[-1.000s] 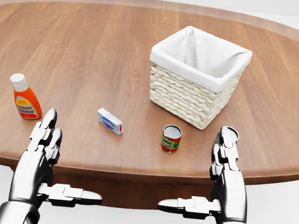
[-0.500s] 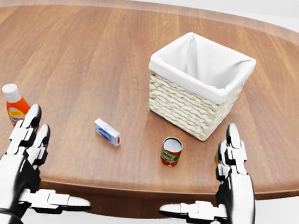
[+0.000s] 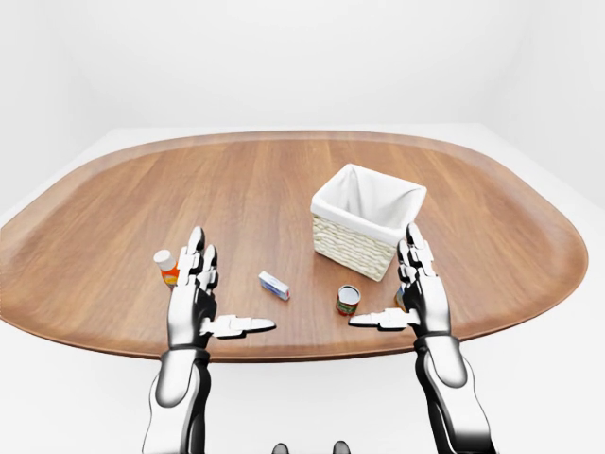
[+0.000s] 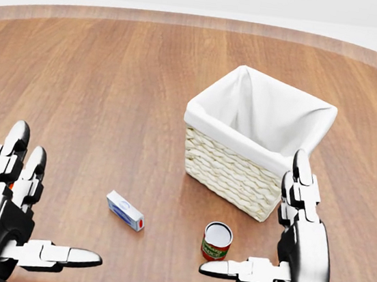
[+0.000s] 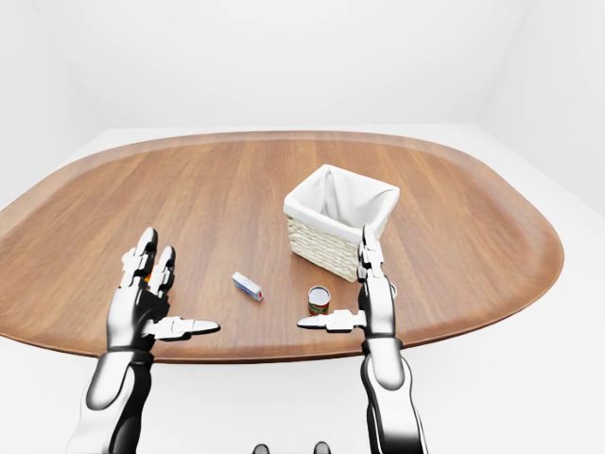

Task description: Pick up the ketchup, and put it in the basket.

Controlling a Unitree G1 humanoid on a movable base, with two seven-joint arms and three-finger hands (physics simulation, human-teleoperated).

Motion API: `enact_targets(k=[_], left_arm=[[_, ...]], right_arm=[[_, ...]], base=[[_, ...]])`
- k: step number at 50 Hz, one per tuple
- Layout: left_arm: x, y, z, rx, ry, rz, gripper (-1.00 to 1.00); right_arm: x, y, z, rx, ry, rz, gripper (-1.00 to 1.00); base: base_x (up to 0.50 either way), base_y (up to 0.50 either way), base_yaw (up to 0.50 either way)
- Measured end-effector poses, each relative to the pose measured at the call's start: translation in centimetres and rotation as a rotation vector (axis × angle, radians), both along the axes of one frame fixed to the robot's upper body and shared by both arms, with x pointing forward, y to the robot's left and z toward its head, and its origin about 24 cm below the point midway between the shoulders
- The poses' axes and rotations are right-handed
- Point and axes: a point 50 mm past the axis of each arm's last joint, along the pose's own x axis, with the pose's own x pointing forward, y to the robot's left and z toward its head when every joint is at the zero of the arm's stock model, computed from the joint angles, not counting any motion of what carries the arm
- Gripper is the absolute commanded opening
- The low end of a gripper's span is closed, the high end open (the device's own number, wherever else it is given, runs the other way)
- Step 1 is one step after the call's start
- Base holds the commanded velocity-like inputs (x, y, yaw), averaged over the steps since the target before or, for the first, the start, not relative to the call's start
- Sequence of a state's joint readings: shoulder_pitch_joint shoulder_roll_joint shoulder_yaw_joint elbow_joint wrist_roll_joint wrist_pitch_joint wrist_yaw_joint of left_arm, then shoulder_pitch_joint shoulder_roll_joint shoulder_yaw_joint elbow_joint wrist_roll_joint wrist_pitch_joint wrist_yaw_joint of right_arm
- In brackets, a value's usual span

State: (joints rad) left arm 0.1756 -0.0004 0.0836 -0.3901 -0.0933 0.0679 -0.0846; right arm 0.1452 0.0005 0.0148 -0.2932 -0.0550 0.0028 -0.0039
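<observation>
Both the left robot hand and right robot hand are spread open, holding nothing. The ketchup, well left of the basket, peeks from behind the left fingers, so I'd wrap them round its body before lifting.

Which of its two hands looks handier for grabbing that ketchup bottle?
Probably the left hand. Its open fingers stand right beside the ketchup, partly hiding it. The right hand, also open, is across the table beside the basket, far from the bottle.
</observation>
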Motion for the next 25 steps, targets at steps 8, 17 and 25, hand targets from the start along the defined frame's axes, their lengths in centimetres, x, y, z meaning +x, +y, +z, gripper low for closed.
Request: enact_targets(k=[8,17,25], left_arm=[[-0.22,0.13,0.11,-0.002,-0.003,0.003,1.0],[-0.44,0.22,0.24,-0.004,-0.008,0.004,1.0],[-0.62,0.17,0.34,-0.01,-0.014,-0.001,1.0]], right_arm=[[-0.1,-0.01,-0.05,-0.005,-0.001,-0.007,1.0],[-0.22,-0.04,-0.09,-0.013,-0.003,-0.01,1.0],[-0.45,-0.23,-0.02,-0.026,-0.012,-0.016,1.0]], base=[[0.0,0.0,0.0],[0.0,0.0,0.0],[0.0,0.14,0.0]])
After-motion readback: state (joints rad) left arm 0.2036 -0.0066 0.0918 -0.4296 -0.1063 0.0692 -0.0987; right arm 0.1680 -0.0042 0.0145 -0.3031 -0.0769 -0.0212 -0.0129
